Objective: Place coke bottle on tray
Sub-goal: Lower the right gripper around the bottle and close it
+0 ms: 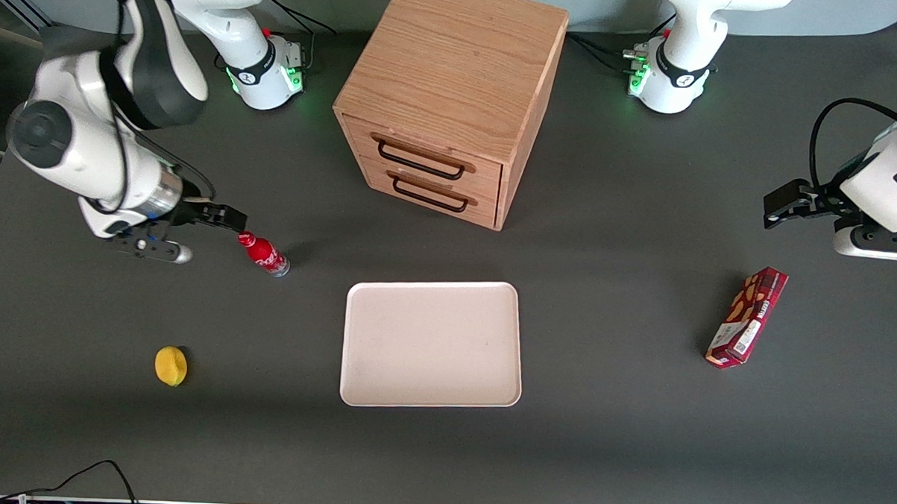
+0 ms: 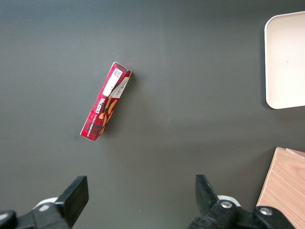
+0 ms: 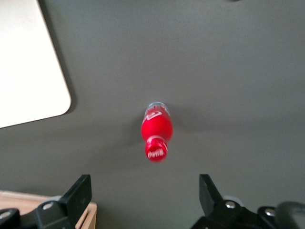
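End effector (image 3: 143, 200) spread open above upright glossy red coke bottle (image 3: 156, 131), flat cream tray (image 1: 431, 344) nearby

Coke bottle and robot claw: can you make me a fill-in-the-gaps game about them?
1. The coke bottle stands on the ____, not on the tray.
2. The claw is open and holds ____.
3. The yellow fruit is ____ to the front camera than the bottle.

Missing words: table; nothing; nearer
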